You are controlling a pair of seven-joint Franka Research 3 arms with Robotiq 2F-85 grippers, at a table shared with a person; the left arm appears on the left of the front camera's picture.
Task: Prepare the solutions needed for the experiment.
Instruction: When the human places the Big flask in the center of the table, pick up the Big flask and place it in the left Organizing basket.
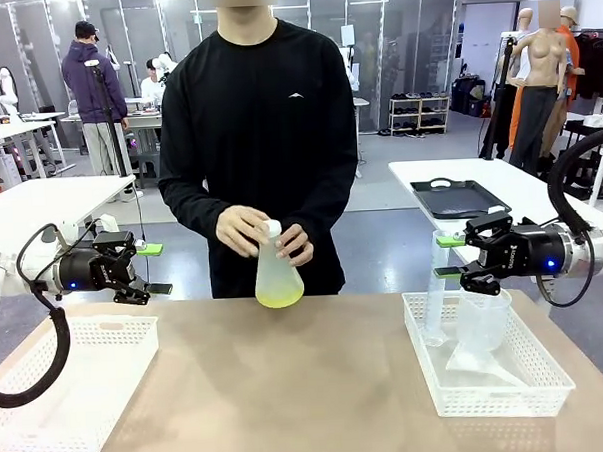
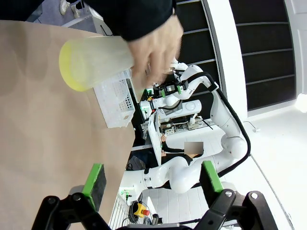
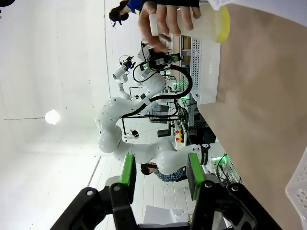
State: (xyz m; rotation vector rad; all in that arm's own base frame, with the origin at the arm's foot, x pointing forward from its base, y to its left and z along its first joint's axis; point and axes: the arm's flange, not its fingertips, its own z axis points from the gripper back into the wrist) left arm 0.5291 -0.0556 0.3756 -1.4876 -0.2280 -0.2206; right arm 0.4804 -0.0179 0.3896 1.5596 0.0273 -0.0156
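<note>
Solutions (image 1: 280,298) form a shallow, pale yellow-green layer in the bottom of a translucent conical flask (image 1: 278,272) with a white cap, at the middle of the bench's (image 1: 289,387) far edge. Whether the flask's base touches the bench cannot be told.

At the far left a white mesh basket (image 1: 78,386) sits on the bench. Above its far edge hangs the left gripper (image 1: 153,269), its fingers spread wide with nothing between them; the left wrist view shows the same wide, bare gap between the green pads (image 2: 94,184).

In the middle, a person in a black top holds the flask's neck with both hands (image 1: 240,232).

To the right hangs the right gripper (image 1: 448,257), its fingers partly spread and pinching nothing, over the far left corner of a second white basket (image 1: 509,397). That basket holds clear vessels, among them a beaker (image 1: 486,323) just beneath the gripper.
</note>
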